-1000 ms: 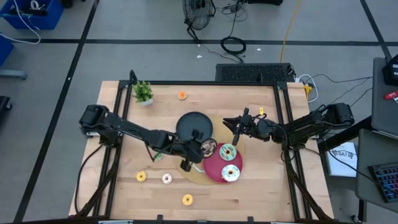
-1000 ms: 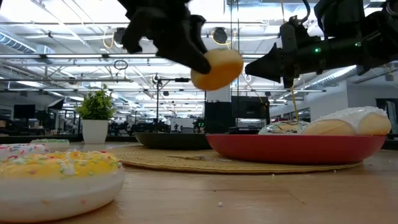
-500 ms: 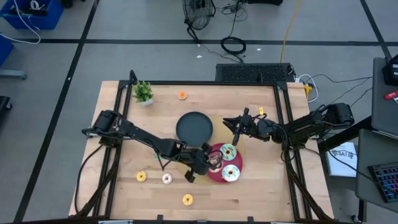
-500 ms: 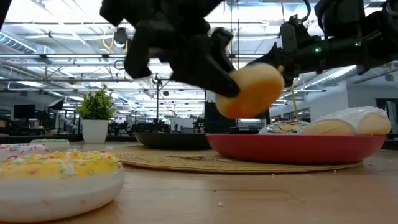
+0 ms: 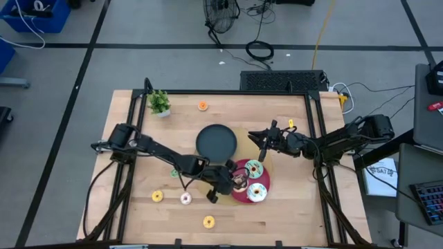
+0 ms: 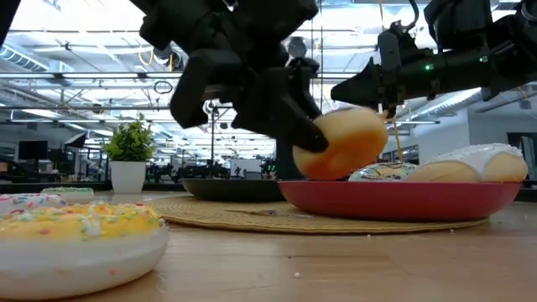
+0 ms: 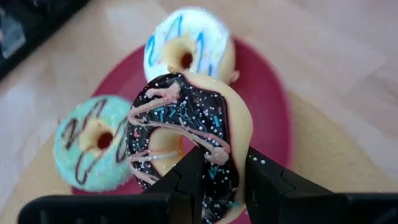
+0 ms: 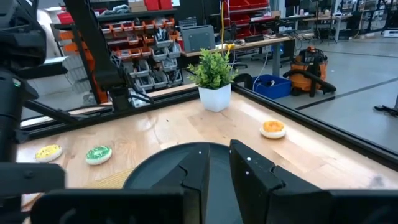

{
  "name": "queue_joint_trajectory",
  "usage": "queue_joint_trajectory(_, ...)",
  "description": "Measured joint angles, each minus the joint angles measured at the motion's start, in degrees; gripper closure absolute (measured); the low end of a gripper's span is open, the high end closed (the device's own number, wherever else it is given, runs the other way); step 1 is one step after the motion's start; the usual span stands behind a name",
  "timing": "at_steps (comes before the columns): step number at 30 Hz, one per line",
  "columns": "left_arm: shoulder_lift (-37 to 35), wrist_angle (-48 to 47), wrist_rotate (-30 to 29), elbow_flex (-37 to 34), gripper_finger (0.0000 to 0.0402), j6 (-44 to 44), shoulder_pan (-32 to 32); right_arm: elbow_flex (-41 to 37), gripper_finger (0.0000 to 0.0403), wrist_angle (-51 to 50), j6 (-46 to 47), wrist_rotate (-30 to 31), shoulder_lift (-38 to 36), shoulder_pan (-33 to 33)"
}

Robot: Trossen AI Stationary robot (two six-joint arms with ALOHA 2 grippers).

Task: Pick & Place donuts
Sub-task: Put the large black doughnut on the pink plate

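My left gripper [image 5: 232,181] is shut on a chocolate-iced donut [image 7: 186,137] over the red plate [image 5: 235,194]. The plate carries a mint-green donut [image 5: 253,168] and a white donut with blue stripes [image 5: 257,192], both lying flat. In the low view the held donut [image 6: 340,143] hangs just above the plate's rim [image 6: 403,201]. My right gripper [image 5: 261,142] waits in the air beside the black plate [image 5: 216,140], its fingers a narrow gap apart. Small donuts lie on the wood: orange [image 5: 202,106], yellow [image 5: 157,196], pink [image 5: 185,199] and another yellow [image 5: 208,222]. My left gripper pinches the chocolate donut by one side of its ring [image 7: 224,155], one finger [image 7: 189,171] on the iced face and the other on the plain back. The fingers slant down from the table's left side. The donut stands on edge above the red plate; I cannot tell whether it touches the plate.
A woven mat [image 5: 208,190] lies under both plates. A small potted plant [image 5: 159,102] stands near the far left corner. The right wrist view shows a green donut [image 8: 97,154] and a yellow one [image 8: 48,152] beyond the black plate. Bare wood lies along the near and right edges.
My left gripper has carried the chocolate donut from beside the black plate toward the near right, over the red plate, and has come down. The donut now hangs just above the plate's rim. My right arm has kept still.
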Motion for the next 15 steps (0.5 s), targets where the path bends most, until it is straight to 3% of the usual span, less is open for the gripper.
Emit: queue_joint_trajectory(15, 3.0, 2.3, 2.6, 0.0, 0.0309, -2.7, 2.5, 0.0, 0.0348, -0.3, 0.0, 0.0, 0.0, 0.0)
